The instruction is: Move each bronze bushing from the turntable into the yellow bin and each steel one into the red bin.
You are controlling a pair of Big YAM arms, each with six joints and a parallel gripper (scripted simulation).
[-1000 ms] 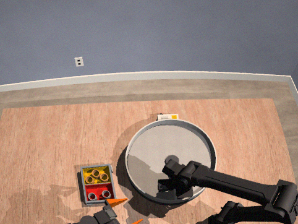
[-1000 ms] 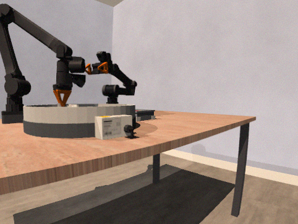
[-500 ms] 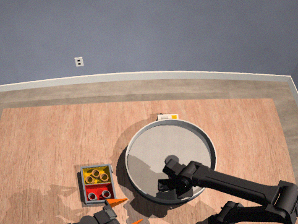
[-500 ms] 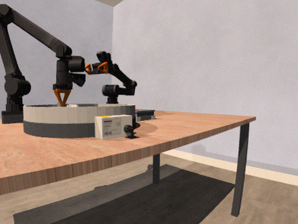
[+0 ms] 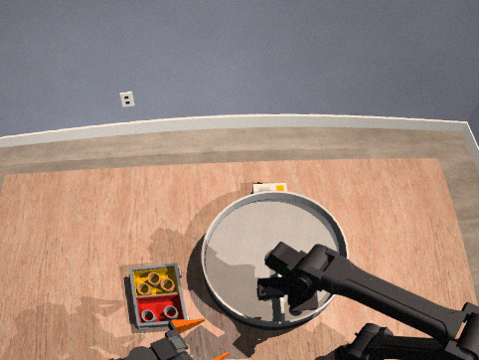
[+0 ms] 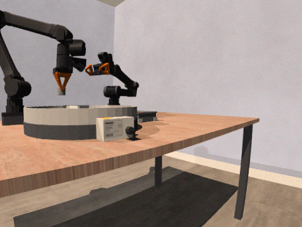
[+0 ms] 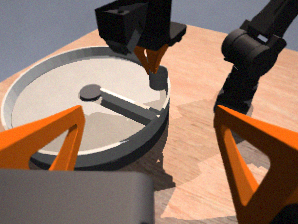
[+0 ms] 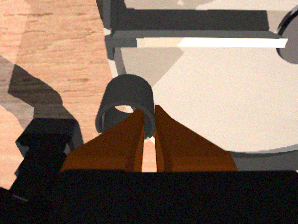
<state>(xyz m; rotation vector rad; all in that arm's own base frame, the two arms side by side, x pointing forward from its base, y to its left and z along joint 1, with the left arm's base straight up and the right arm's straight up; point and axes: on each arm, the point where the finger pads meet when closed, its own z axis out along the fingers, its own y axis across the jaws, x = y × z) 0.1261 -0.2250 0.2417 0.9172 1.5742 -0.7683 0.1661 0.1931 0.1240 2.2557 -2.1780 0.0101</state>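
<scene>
Just off the near side of the turntable [image 5: 298, 224] [image 6: 78, 116] [image 7: 50, 100] [image 8: 220, 100], the left gripper [image 5: 216, 337] [image 6: 96, 69] [image 7: 149, 112] hangs with its fingers spread and nothing between them. Beside the turntable, the yellow bin [image 5: 171, 273] contains three bronze bushings [image 5: 154, 278], and the red bin [image 5: 159, 302] contains two steel ones [image 5: 170, 312]. Above the turntable, near its rim, the right gripper [image 5: 298, 288] [image 6: 62, 89] [image 7: 151, 74] [image 8: 149, 112] has closed on the wall of a grey bushing [image 6: 61, 91] [image 7: 158, 80] [image 8: 127, 92], which hangs clear of the surface. Its colour suggests steel, so the step in hand looks like carrying it off for the red bin. The next move probably calls for a handover to the waiting left arm, or a direct reach; the narrow pinch could let it swivel. No other bushing shows on the turntable, though the arm hides part of it. Past its far rim stands a white box [image 5: 265, 188] [image 6: 114, 128].
</scene>
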